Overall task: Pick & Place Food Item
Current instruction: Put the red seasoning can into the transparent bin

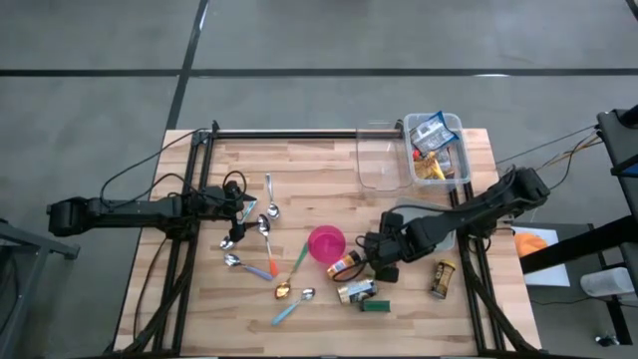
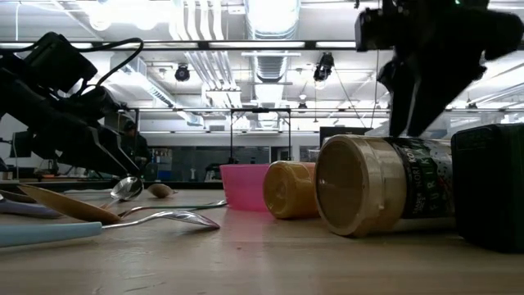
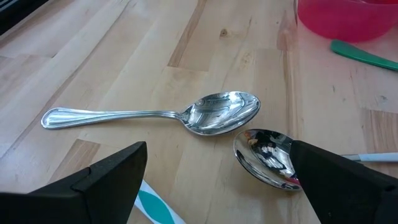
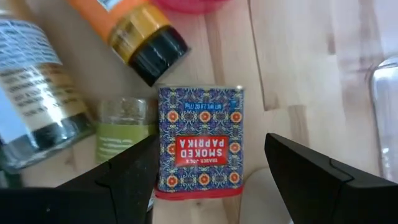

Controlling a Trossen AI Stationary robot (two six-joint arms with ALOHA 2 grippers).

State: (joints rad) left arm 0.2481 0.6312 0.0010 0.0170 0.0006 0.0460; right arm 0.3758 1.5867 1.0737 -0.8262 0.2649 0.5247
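Observation:
A smoked paprika tin [image 4: 200,112] lies flat on the wooden table, label up. Beside it lie an orange bottle with a black cap [image 4: 134,31], a small green-labelled jar [image 4: 124,127] and a larger clear jar [image 4: 34,99]. My right gripper [image 4: 210,140] hangs open above the tin, pointing steeply down, one finger over each of its long sides and clear of it. In the high view the right gripper [image 1: 383,261] covers the tin. My left gripper [image 1: 242,204] waits open over the spoons [image 3: 217,113] at the left.
A pink cup [image 1: 326,242] stands just left of the bottles. Another jar [image 1: 442,279] lies at the right. A clear container [image 1: 379,165] and a bin of snack packs [image 1: 439,148] stand at the far right. Several spoons [image 1: 261,234] are scattered at the left.

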